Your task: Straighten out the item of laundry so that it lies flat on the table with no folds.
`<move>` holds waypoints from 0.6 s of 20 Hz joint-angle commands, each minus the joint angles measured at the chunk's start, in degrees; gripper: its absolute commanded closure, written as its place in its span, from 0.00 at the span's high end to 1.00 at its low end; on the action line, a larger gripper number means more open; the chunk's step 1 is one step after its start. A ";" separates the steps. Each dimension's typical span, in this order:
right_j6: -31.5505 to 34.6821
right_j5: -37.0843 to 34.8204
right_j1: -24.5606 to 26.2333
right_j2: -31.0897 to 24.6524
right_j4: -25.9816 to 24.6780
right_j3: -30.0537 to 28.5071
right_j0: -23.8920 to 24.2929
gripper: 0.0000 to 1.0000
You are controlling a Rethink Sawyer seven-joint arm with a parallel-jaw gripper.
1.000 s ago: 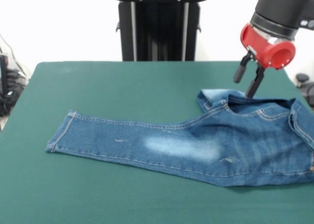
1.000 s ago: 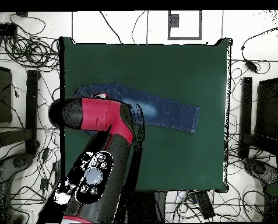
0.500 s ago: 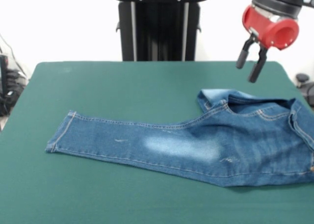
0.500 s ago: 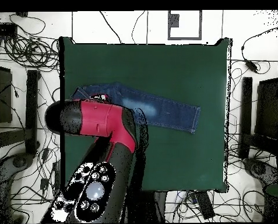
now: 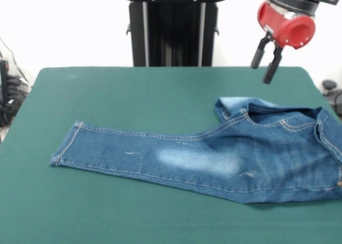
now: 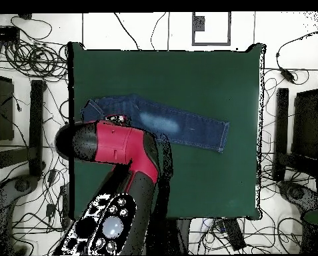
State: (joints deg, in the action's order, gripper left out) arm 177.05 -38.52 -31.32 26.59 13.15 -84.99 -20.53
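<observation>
Hanging in the air above the table's (image 5: 133, 89) far right part, the gripper (image 5: 264, 62) has its two black fingers (image 5: 257, 57) parted with a clear gap between them and nothing held. It sits under a red wrist (image 5: 286, 25), clear of the cloth and a little behind the jeans' (image 5: 214, 158) waistband. The jeans lie on the dark green top, one leg stretched out to the left with its hemmed cuff on the felt and a pale faded patch at mid-leg. At the right, the waist end is rumpled: the band is folded over and stands up in a ridge. From overhead, the red and black arm (image 6: 118, 150) covers the waist end of the jeans (image 6: 181, 127), and the leg runs out to the right across the table (image 6: 208, 180).
</observation>
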 commanded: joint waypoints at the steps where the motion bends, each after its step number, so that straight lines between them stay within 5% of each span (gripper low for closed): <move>1: 4.34 0.93 3.80 -7.85 1.05 -7.11 -0.74 1.00; 12: 5.56 3.32 3.95 -11.33 4.16 -9.43 0.41 1.00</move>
State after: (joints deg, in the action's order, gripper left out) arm 177.05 -38.45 -31.02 24.41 14.01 -88.36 -20.17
